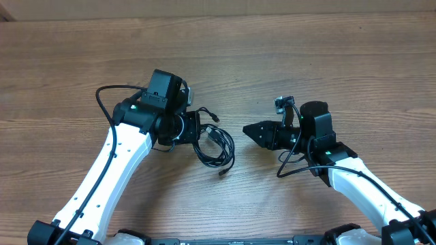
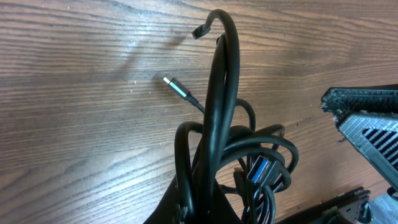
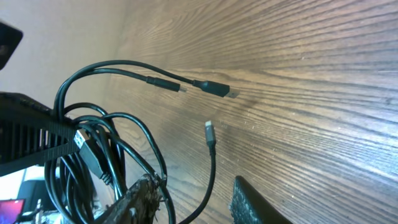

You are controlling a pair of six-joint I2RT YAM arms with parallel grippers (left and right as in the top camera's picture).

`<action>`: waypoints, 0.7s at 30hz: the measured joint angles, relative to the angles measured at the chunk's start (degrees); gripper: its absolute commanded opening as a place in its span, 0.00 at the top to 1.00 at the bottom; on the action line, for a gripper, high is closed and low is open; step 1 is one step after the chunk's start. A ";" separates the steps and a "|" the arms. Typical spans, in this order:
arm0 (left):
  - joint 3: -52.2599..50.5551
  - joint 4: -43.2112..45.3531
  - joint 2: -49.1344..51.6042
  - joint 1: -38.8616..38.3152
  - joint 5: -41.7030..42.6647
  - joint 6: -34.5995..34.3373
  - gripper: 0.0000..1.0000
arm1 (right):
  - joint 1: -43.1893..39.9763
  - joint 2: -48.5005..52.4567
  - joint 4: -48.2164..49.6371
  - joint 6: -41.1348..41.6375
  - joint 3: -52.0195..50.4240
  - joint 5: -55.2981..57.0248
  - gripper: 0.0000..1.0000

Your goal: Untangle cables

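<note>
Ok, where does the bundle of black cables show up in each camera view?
Overhead: cable bundle near the centre of the picture.
Left wrist: cable bundle at bottom centre, one loop rising to the top.
Right wrist: cable bundle on the left, loose ends reaching right.
Shared landmark: the wooden table beneath it in every view.

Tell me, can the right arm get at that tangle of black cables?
Likely yes: the right pincer points at the cables, jaws apart, nothing between them. The left pincer grips their far side.
</note>
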 measured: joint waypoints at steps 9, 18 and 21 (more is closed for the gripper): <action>0.00 0.52 0.00 0.00 -0.22 -2.12 0.96 | 3.43 -0.66 4.59 -3.41 0.00 -1.49 0.49; 0.00 0.59 0.00 0.00 -1.99 -13.62 0.96 | 13.51 -5.27 -0.31 -11.37 0.83 9.55 0.45; 0.00 0.61 0.00 0.00 -2.40 -14.93 0.96 | 18.58 -6.71 -1.46 -15.06 1.29 18.25 0.39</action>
